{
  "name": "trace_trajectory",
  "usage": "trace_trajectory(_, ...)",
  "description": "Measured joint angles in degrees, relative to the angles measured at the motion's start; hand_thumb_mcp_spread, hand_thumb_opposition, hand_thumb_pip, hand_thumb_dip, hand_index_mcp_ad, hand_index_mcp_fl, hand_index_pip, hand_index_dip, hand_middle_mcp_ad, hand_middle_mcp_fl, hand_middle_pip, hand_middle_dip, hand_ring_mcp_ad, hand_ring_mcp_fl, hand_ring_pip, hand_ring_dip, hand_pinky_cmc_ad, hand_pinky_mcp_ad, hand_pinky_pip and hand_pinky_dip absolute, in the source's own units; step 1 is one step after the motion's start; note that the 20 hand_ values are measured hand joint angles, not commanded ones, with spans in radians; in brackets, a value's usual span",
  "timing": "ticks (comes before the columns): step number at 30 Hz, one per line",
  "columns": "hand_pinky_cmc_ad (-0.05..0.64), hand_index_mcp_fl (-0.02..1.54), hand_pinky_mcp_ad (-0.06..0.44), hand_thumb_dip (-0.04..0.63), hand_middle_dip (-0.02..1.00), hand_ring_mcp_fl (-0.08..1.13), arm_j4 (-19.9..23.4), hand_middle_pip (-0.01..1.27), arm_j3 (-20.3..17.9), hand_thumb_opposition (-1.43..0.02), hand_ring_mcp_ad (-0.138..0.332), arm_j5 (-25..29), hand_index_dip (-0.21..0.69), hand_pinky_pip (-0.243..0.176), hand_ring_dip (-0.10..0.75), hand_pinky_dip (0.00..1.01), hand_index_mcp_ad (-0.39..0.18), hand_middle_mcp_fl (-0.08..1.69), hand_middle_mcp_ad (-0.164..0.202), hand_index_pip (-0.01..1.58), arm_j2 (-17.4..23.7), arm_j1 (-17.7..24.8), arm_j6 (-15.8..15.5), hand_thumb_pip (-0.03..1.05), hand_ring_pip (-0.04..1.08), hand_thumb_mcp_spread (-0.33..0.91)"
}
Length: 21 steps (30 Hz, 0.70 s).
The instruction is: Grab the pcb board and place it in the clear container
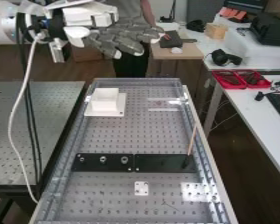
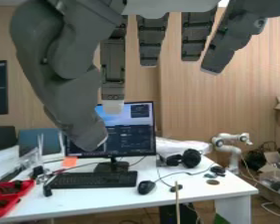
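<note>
High above the far end of the bench, at the upper left of the high view, the hand [image 1: 127, 36] stays with its fingers stretched out and spread. In the wrist view the same hand [image 2: 74, 85] shows straight fingers and a thumb, with nothing held between them. A small light plate with dark holes [image 1: 141, 188] lies flat on the bench's near part; I cannot tell whether it is the pcb board. Clear, shiny shapes lie near the right rail, one far [image 1: 165, 103] and one near [image 1: 194, 191]; which one is the container, I cannot tell.
A white block on a square base [image 1: 105, 102] stands at the bench's far left. Black plates [image 1: 101, 162] cross the middle, and a thin stick [image 1: 192, 140] rises at their right end. Red trays [image 1: 240, 79] sit on the right-hand table. A monitor [image 2: 131, 130] stands on a desk.
</note>
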Motion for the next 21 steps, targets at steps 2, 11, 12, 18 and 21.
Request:
trace_trajectory(2, 0.312, 0.0, 0.18, 0.255, 0.12, 0.0, -0.6, 0.14, 0.4, -0.9, 0.192, -0.2, 0.086, -0.091, 0.012, 0.4, -0.136, 0.0, 0.033, 1.39, -0.1, -0.1, 0.1, 0.65, 0.1, 0.4)
trace_trajectory(11, 0.316, 0.01, 0.182, 0.255, 0.12, 0.0, -2.0, 0.14, 1.3, -0.9, 0.192, -1.4, 0.087, -0.091, 0.012, 0.4, -0.136, 0.0, 0.033, 1.39, -0.4, -0.7, 0.8, 0.62, 0.1, 0.4)
trace_trajectory(12, 0.312, 0.01, 0.182, 0.255, 0.12, 0.0, -2.0, 0.14, 1.3, -0.9, 0.192, -1.5, 0.089, -0.091, 0.012, 0.4, -0.136, 0.0, 0.033, 1.39, -0.4, -0.7, 0.8, 0.62, 0.1, 0.4)
trace_trajectory(18, 0.316, 0.0, 0.183, 0.255, 0.12, 0.0, -3.8, 0.14, 1.4, -0.87, 0.192, -1.2, 0.089, -0.093, 0.014, 0.4, -0.136, 0.0, 0.033, 1.17, 0.2, -0.9, 0.8, 0.58, 0.1, 0.38)
trace_trajectory(21, 0.316, 0.0, 0.195, 0.237, 0.12, 0.0, -4.3, 0.14, 1.3, -0.84, 0.192, -1.1, 0.089, -0.089, 0.014, 0.46, -0.136, 0.0, 0.033, 0.83, 0.8, -0.9, 0.8, 0.55, 0.1, 0.34)
